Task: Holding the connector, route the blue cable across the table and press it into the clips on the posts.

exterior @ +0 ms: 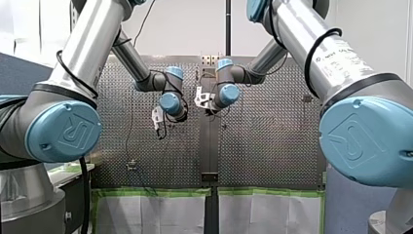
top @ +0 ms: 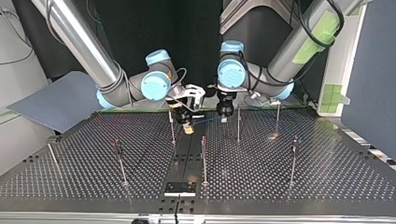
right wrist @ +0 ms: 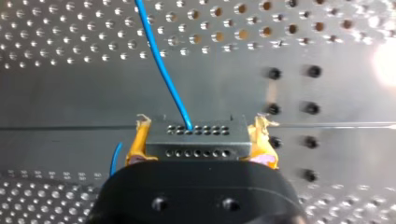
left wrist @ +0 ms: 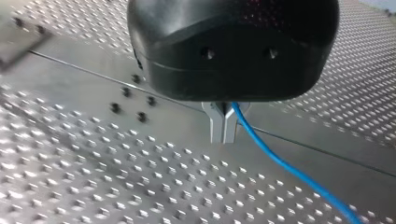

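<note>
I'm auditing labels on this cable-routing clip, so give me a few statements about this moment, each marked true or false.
1. My right gripper holds the grey connector between yellow pads. True.
2. My left gripper is wide open and empty. False: its metal fingers are shut on the blue cable.
3. The blue cable runs out of the holed face of the grey connector. True.
4. The posts lie flat on the table. False: the thin posts stand upright on the perforated table.
</note>
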### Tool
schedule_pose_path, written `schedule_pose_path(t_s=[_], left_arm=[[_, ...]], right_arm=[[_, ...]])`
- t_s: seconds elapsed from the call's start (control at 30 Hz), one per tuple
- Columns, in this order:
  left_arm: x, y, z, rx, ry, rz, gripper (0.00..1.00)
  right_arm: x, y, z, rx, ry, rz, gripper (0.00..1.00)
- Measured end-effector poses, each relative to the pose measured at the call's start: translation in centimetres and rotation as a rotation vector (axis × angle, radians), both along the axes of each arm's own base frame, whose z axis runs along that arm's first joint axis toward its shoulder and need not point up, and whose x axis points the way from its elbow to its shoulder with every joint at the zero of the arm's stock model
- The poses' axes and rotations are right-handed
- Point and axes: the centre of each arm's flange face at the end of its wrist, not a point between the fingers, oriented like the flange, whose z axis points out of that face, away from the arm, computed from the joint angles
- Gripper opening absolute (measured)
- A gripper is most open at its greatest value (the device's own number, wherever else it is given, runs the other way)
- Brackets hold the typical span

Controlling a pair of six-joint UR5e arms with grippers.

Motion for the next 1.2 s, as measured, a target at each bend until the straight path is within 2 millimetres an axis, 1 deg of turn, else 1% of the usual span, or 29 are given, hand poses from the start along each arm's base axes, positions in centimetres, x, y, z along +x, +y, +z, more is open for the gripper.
schedule_pose_path(t_s=[0.37,0.6,1.03,1.2], left_arm=[[-1.5,0.8,4.7,-0.012,-0.028,0.041,0.00],[-2.3,1.1,7.7,-0.022,-0.061,0.044,0.00],[-3.7,1.4,15.2,-0.045,-0.155,0.036,0.00],[-4.3,1.7,17.6,-0.068,-0.205,0.020,0.00]], right_arm=[[-1.6,1.3,5.6,0.019,-0.037,-0.016,0.00],[-2.7,2.0,9.8,-0.004,-0.079,-0.024,0.00],[-5.0,3.5,16.5,-0.058,-0.121,-0.034,0.00],[-5.8,4.3,19.1,-0.087,-0.144,-0.036,0.00]])
